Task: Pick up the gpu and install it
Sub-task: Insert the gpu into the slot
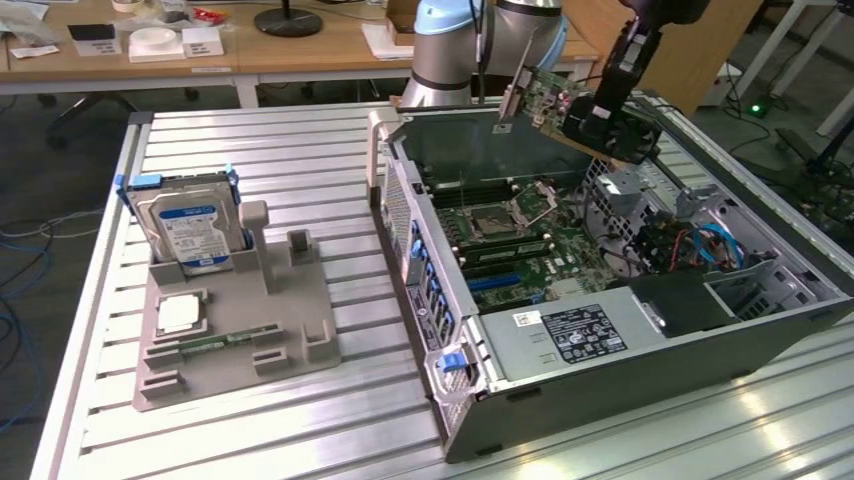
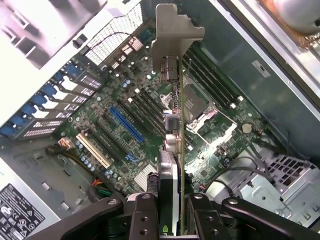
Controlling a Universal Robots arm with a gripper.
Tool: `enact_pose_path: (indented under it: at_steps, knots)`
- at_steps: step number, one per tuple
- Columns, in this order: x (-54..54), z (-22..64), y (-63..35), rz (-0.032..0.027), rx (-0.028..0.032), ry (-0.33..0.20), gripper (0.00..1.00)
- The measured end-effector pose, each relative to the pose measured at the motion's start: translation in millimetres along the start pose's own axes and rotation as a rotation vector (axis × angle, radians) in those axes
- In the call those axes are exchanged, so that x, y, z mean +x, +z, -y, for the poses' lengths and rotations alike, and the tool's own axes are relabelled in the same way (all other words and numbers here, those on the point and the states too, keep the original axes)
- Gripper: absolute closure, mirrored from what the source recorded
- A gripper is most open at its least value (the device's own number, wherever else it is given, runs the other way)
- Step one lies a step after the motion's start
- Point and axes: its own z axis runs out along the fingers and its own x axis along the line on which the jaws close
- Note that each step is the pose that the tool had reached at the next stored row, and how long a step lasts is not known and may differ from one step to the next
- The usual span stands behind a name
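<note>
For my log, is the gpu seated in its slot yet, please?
Not seated: the gripper holds the gpu in the air above the open case.

Arm (image 1: 447,45): thick cylindrical segments, silver-grey shell, pale blue joint caps. Wrist section (image 1: 625,60): slim, black, boxy. Gripper (image 2: 172,202): two matte black fingers (image 2: 144,215), blocky with rounded edges, round recessed screw holes along each face

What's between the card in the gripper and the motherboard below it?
Nothing but air. In the wrist view the gpu, clamped in the gripper, hangs over the motherboard with its slots unblocked; the exterior view shows it above the open case.
</note>
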Motion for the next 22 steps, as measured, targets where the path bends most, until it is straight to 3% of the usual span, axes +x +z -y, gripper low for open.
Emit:
enact_pose_path:
  at_steps: [18, 20, 22]
  knots:
    - [0.0, 0.1, 0.6, -0.0110, 0.0017, -0.236, 0.72]
    - [0.0, 0.1, 1.3, -0.0090, 0.0052, -0.248, 0.72]
    - [0.0, 0.1, 2.2, -0.0025, 0.0145, -0.254, 0.72]
